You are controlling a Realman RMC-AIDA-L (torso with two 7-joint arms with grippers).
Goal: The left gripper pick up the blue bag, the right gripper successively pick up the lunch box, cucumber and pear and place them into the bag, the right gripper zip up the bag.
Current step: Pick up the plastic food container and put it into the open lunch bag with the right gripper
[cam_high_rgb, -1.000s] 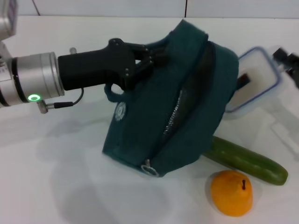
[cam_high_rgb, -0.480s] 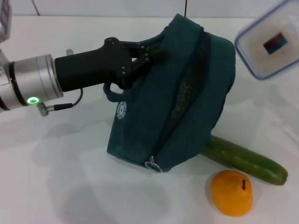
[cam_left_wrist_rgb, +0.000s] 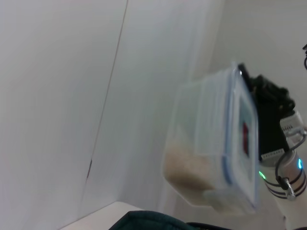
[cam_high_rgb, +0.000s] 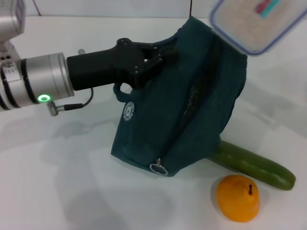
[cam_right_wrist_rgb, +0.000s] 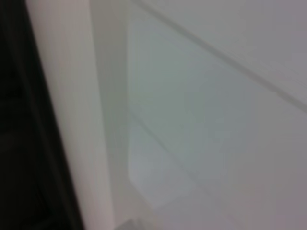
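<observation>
Within the last second the clear rectangular plastic lunch box [cam_high_rgb: 253,21] with its blue-rimmed lid had risen from the worktop [cam_high_rgb: 57,182] at the far right and swung up over the dark teal-blue fabric bag [cam_high_rgb: 184,98], so it hung in the air above the bag's far right corner. That suggested the first item was about to go in, though the mesh-lined mouth looked only narrowly parted. The right gripper [cam_left_wrist_rgb: 263,115] showed only in the left wrist view, pressed against the box's lid side and apparently clamping it. The left gripper [cam_high_rgb: 160,52] was closed on the bag's handles, holding the bag tilted up. The long dark green cucumber [cam_high_rgb: 253,165] and orange-yellow pear [cam_high_rgb: 237,197] lay near right, untouched.
</observation>
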